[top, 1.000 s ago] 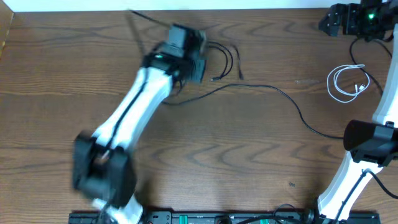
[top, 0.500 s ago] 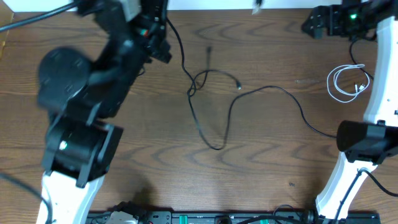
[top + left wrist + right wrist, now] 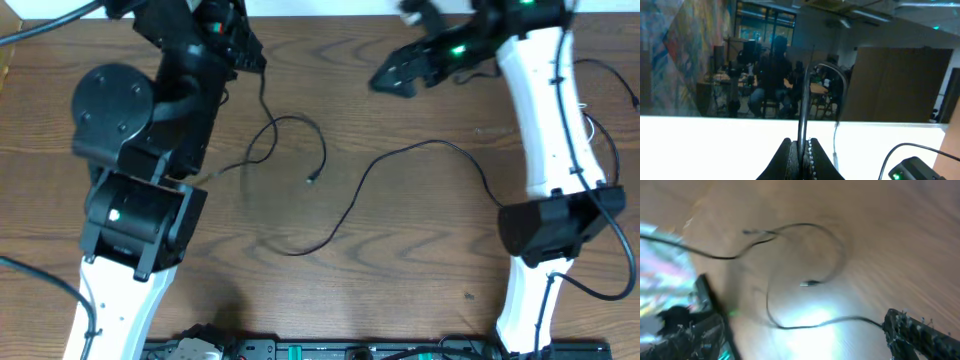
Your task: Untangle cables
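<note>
The left gripper (image 3: 801, 149), far on the left, is pinched tight on a thin black cable (image 3: 803, 110). The right gripper (image 3: 385, 80) is wide open above the table (image 3: 400, 290), holding nothing.

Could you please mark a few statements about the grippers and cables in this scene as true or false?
1. The left gripper is shut on a thin black cable. True.
2. The right gripper grips a cable. False: its jaws stand wide open, holding nothing.
3. A second, long black cable lies across the brown wooden table. True.
4. The table is white plastic. False: it is brown wood.
</note>
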Tool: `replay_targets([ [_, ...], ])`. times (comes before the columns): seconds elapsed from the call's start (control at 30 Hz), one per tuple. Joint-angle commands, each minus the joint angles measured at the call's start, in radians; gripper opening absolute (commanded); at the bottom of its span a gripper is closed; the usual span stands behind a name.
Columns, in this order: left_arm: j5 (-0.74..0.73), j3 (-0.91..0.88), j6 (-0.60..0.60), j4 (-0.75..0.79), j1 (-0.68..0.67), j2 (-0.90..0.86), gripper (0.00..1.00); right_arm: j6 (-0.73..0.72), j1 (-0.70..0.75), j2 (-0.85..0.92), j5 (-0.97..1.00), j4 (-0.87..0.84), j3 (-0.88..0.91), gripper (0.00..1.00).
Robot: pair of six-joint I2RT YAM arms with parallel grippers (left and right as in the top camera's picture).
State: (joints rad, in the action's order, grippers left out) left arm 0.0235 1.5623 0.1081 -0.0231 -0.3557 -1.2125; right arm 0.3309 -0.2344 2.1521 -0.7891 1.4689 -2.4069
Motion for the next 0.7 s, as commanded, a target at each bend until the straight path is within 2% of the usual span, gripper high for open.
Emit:
replay_targets([
  [0.0, 0.123, 0.0, 0.0, 0.032, 0.004, 0.006, 0.08, 0.044, -0.101, -0.022, -0.086, -0.001, 0.001, 0.99],
  [0.13, 0.261, 0.0, -0.046, 0.092, 0.005, 0.006, 0.08, 0.009, -0.188, -0.022, -0.072, -0.074, 0.04, 0.99],
  [0.2, 0.304, 0.0, -0.078, 0.152, 0.027, 0.007, 0.08, -0.093, -0.217, -0.022, -0.023, -0.167, 0.099, 0.99],
  [0.3, 0.359, 0.0, -0.082, 0.237, 0.072, 0.007, 0.07, -0.174, -0.233, -0.022, 0.005, -0.266, 0.18, 0.99],
  [0.37, 0.375, 0.0, -0.112, 0.307, 0.113, 0.007, 0.08, -0.215, -0.242, -0.022, 0.005, -0.326, 0.234, 0.99],
  [0.47, 0.375, 0.0, -0.219, 0.413, 0.172, 0.006, 0.07, -0.241, -0.259, -0.022, 0.005, -0.399, 0.314, 0.98],
  [0.6, 0.375, 0.0, -0.252, 0.436, 0.2, 0.006, 0.08, -0.241, -0.304, -0.022, 0.018, -0.484, 0.367, 0.98],
  [0.67, 0.376, 0.0, -0.306, 0.468, 0.2, 0.006, 0.08, -0.251, -0.332, -0.022, 0.078, -0.516, 0.382, 0.98],
])
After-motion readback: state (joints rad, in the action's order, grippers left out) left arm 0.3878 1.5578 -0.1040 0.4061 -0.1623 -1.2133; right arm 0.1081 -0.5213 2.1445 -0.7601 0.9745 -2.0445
